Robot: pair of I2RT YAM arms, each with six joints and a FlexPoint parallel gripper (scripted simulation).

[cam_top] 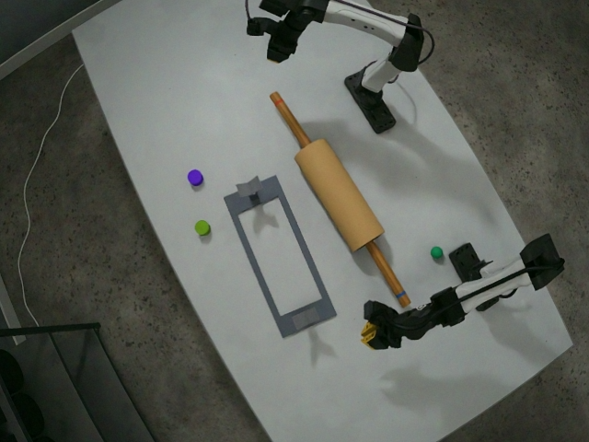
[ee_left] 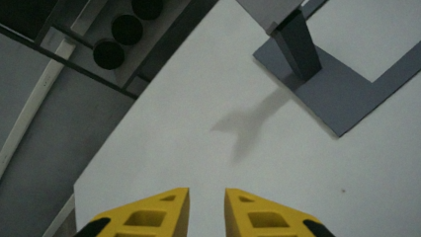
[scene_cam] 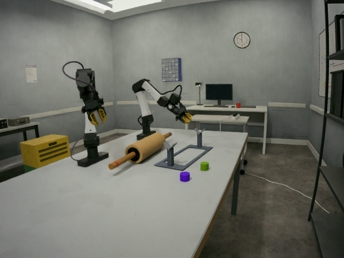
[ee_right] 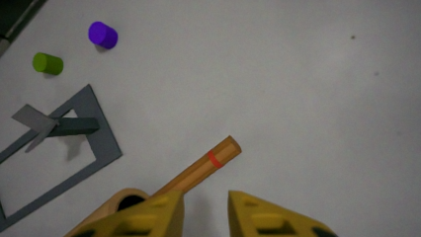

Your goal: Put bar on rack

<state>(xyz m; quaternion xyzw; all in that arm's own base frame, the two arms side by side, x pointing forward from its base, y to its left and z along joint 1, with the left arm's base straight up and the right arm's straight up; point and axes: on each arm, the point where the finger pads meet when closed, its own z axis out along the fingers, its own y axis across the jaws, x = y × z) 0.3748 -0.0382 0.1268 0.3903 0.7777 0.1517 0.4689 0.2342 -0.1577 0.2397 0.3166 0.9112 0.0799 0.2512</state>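
Observation:
The bar (cam_top: 340,194) (scene_cam: 150,146) (ee_right: 198,170), a rolling pin with a thick tan roller, lies on the table beside the rack, with a red band at one end and a blue band at the other. The grey rack (cam_top: 299,238) (scene_cam: 177,167) (ee_left: 341,104) (ee_right: 106,143) stands flat, with two V-shaped cradles on posts, both empty. My left gripper (cam_top: 365,334) (scene_cam: 189,119) (ee_left: 207,197) is slightly open and empty, above the table near the blue-banded end. My right gripper (cam_top: 274,61) (scene_cam: 99,120) (ee_right: 206,199) is slightly open and empty, raised beyond the red-banded end.
A purple cylinder (cam_top: 194,177) (scene_cam: 184,176) (ee_right: 103,35) and a lime green cylinder (cam_top: 202,226) (scene_cam: 204,166) (ee_right: 47,63) stand on the rack's other side from the bar. A dark green ball (cam_top: 436,251) lies near the left arm's base. A dark shelf (scene_cam: 319,138) stands beyond the table edge.

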